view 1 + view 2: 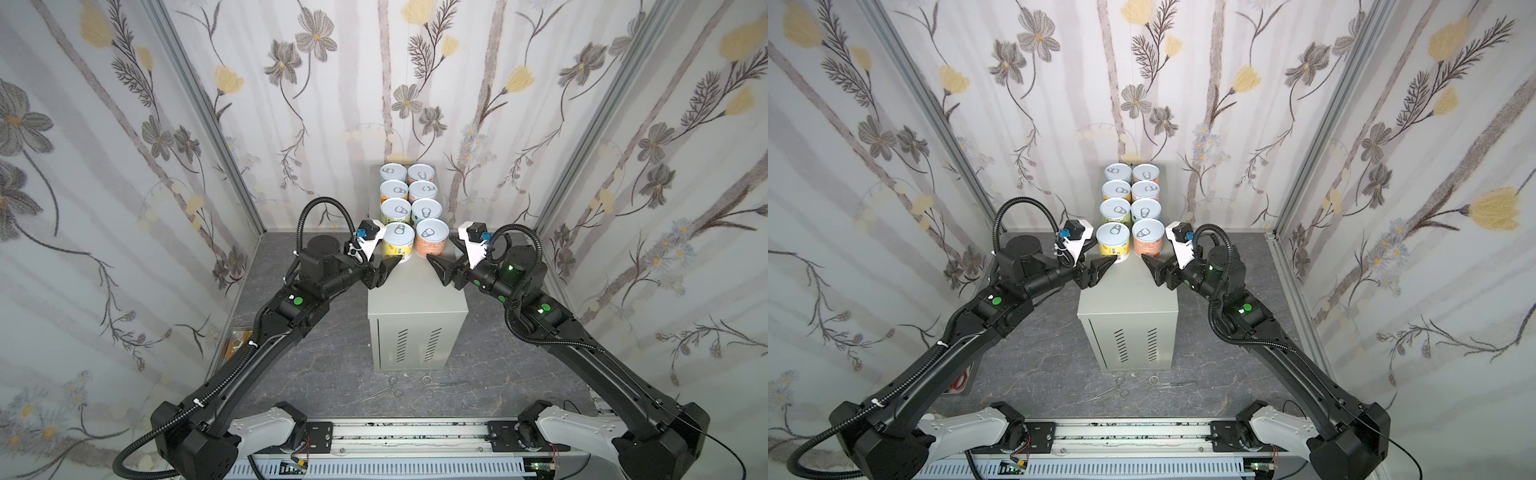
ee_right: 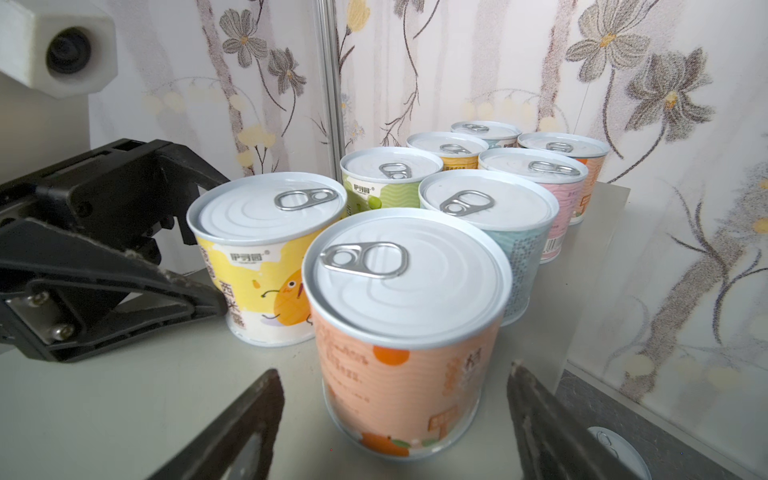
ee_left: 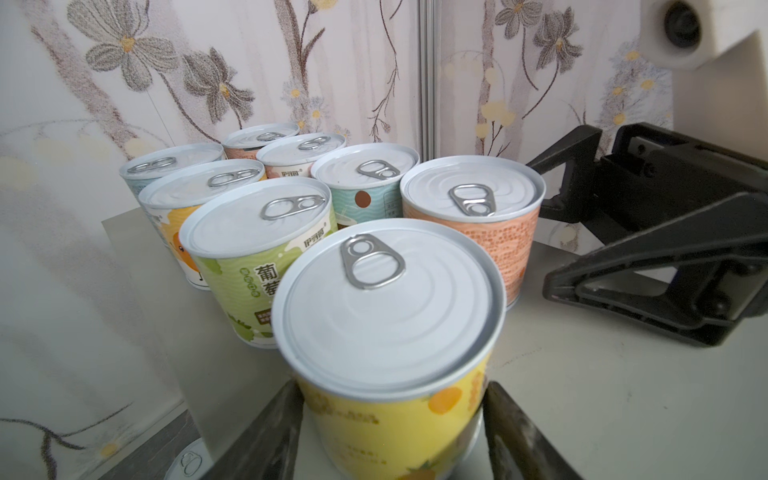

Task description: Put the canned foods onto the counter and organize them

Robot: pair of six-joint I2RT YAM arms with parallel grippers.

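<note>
Left tool [image 3: 392, 388] clamps the near yellow can [image 3: 386, 316] on the table [image 2: 124, 395]; right tool [image 2: 395, 370] stands open around the near orange can [image 2: 407, 286].

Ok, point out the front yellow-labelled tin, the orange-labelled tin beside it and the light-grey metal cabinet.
front yellow-labelled tin [image 3: 388, 309]: left wrist view, centre of its lid.
orange-labelled tin [image 2: 407, 282]: right wrist view, centre of its lid.
light-grey metal cabinet [image 1: 415, 291]: in a top view, bare flat top.

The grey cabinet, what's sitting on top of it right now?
Eight cans stand upright on the cabinet top, in two lines of four; the near part holds no can. The surface under them is covered.
</note>
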